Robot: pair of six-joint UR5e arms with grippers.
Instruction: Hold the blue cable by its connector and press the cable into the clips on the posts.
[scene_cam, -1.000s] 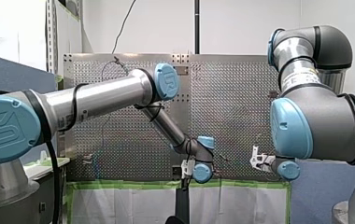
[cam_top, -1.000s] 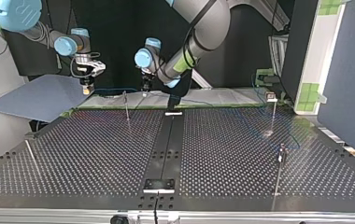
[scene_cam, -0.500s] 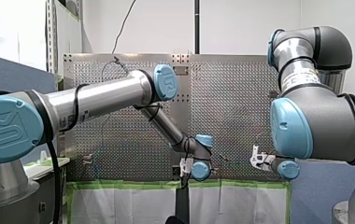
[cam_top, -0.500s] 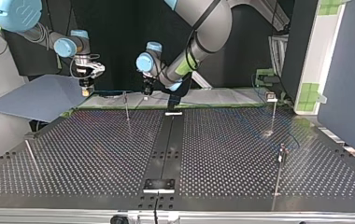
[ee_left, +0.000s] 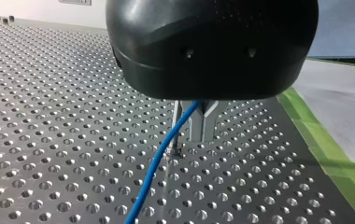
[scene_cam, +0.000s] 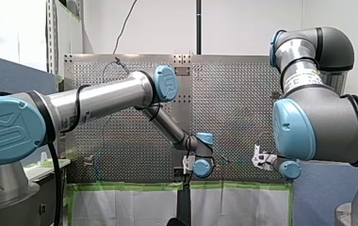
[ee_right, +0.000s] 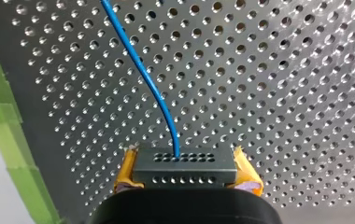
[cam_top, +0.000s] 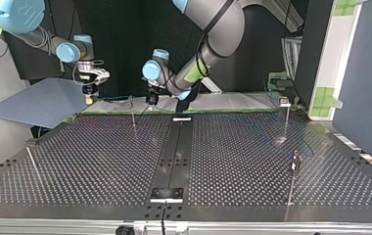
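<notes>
In the right wrist view my right gripper (ee_right: 183,183) has its yellow pads shut on a black connector (ee_right: 183,162). The blue cable (ee_right: 146,77) leaves the connector and runs ahead over the perforated table. My left gripper (ee_left: 190,138) has its metal fingers shut on the blue cable (ee_left: 156,164), just beside a thin post. In the top view my right gripper (cam_top: 90,94) hangs at the far left edge. My left gripper (cam_top: 151,100) is beside it, close to a thin post (cam_top: 132,113), with the cable (cam_top: 118,97) strung between them.
Three more thin posts stand on the table (cam_top: 233,161): one at the top view's right rear (cam_top: 286,120), one at the right (cam_top: 293,171), one leaning at the left (cam_top: 32,164). Green tape (cam_top: 125,113) marks the far edge, and a black strip (cam_top: 174,152) runs down the middle.
My left gripper has moved a little forward over the table's far edge, toward the top view's camera, still holding the cable. My right gripper has barely shifted.
</notes>
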